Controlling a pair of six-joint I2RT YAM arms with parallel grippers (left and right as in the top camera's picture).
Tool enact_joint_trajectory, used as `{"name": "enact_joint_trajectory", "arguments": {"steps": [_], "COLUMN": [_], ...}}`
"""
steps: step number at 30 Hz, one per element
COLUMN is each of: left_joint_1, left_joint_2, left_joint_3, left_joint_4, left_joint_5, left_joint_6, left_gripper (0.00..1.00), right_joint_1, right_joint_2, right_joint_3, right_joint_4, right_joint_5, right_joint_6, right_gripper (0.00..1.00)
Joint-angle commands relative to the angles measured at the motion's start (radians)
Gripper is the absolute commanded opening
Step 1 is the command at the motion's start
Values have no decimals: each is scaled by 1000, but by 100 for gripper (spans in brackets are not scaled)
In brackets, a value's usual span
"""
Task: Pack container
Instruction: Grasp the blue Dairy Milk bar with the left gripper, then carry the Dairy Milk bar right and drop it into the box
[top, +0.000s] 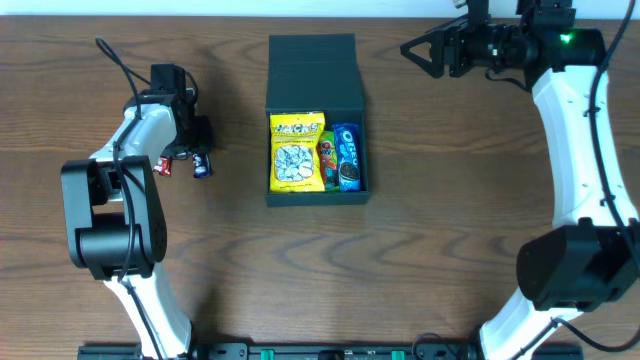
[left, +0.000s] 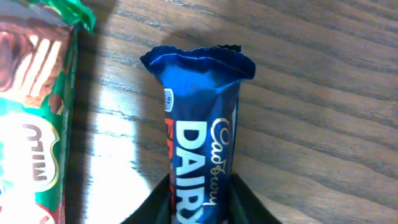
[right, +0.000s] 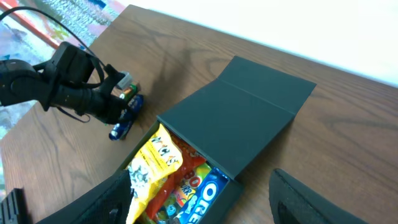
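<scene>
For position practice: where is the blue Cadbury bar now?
Overhead, the Cadbury bar lies left of the container, between the left hand's fingers, beside a Milo packet.

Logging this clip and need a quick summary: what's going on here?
The container lies open mid-table, already holding a yellow packet and an Oreo pack. The left gripper is down at the table with its fingers either side of a blue Cadbury bar, beside a Milo packet. Whether it grips yet is unclear. The right gripper hangs open, away from the container.
</scene>
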Motion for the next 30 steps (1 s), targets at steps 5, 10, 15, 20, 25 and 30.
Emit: {"name": "enact_joint_trajectory", "arguments": {"steps": [5, 10, 15, 20, 25, 30], "left_joint_1": [-3, -60, -206, -400, -562, -639], "left_joint_2": [15, 14, 14, 16, 29, 42], "left_joint_3": [113, 357, 573, 620, 583, 503], "left_joint_4": [-135, -317, -455, -475, -472, -455], "left_joint_5": [-26, -22, -22, -23, -30, -30], "left_joint_6": [-75, -81, -108, -220, -368, -420], "left_gripper": [11, 6, 6, 6, 6, 6], "right_joint_1": [-59, -137, -195, -216, -216, -216], "right_joint_2": [4, 4, 4, 4, 4, 4], "right_joint_3": [-1, -1, -1, -1, -1, -1], "right_joint_4": [-1, -2, -2, -2, -1, -2], "right_joint_5": [26, 44, 43, 44, 44, 44], "right_joint_6": [42, 75, 96, 95, 95, 95], "right_gripper": [72, 73, 73, 74, 75, 77]}}
